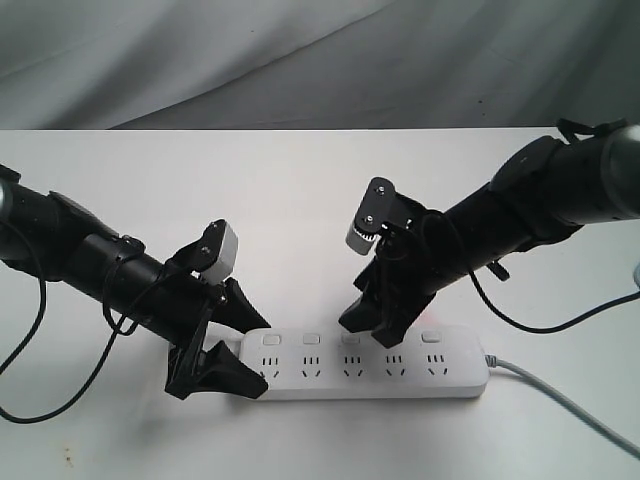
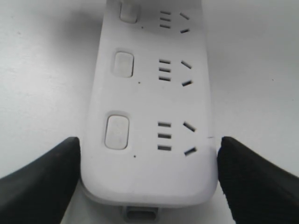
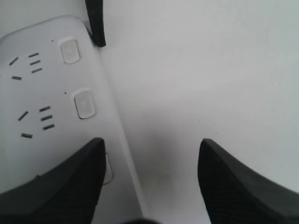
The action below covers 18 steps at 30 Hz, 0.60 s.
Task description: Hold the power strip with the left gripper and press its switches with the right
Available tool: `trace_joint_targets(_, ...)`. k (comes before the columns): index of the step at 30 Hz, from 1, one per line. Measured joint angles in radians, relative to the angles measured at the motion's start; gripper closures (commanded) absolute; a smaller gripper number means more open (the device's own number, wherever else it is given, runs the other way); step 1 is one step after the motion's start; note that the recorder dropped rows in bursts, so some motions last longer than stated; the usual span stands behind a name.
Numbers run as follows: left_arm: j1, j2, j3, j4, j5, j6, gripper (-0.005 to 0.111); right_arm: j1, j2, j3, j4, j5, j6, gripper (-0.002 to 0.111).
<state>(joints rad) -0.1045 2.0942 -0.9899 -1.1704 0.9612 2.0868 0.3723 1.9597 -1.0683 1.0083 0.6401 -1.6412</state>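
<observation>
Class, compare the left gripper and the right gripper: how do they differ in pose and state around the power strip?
The left gripper straddles the end of the power strip, jaws closed against both long sides; the right gripper stands open near its middle. The left gripper's fingers flank the strip; the right gripper has one finger over the row of switches, the other over bare table. Both are black two-fingered claws angled down.

Light: bright, even, diffuse from overhead; white table [image 1: 300, 200] nr blown out, grey backdrop dimmer.
Shadows: soft, faint, beside power strip [image 1: 370, 385] & under arms.
Glare: mild sheen on strip plastic.
Focus: ext. view fairly sharp; wrist views softer, black fingers [image 3: 60, 191] blurred at frame edge.
</observation>
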Motion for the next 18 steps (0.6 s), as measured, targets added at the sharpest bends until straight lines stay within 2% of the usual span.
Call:
trace_joint_targets(12,0.0,0.0,0.0,0.0,0.0,0.0,0.046,0.0,0.044,0.0,0.032,0.01,0.0,0.054)
trace_joint_targets(18,0.0,0.0,0.0,0.0,0.0,0.0,0.046,0.0,0.05,-0.007,-0.014,0.0,0.059,0.054)
